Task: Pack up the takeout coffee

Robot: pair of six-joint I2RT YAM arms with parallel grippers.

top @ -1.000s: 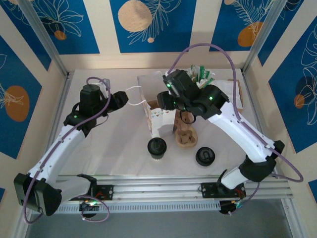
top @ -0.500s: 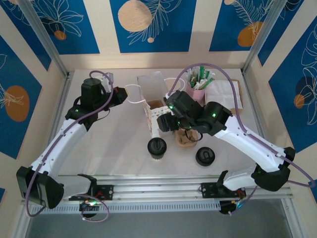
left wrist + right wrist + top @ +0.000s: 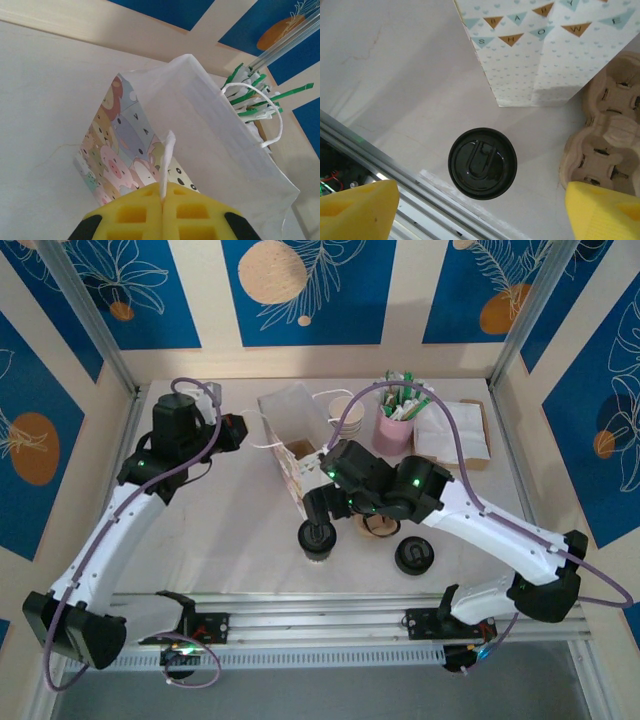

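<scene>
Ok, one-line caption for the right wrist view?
Right gripper open over the black-lidded coffee cup, beside the paper bag and cardboard cup carrier.

Pink cup (image 3: 393,430) holding green-tipped sticks (image 3: 405,398) — white napkin stack (image 3: 448,430) just beside it.

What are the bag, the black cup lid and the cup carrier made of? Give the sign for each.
Bag: paper, matte and printed; crisp folded creases.
Cup lid: probably plastic, glossy black; moulded ridges catch highlights.
Cup carrier: apparently moulded pulp, dull tan; rough, fibrous-looking surface.
</scene>
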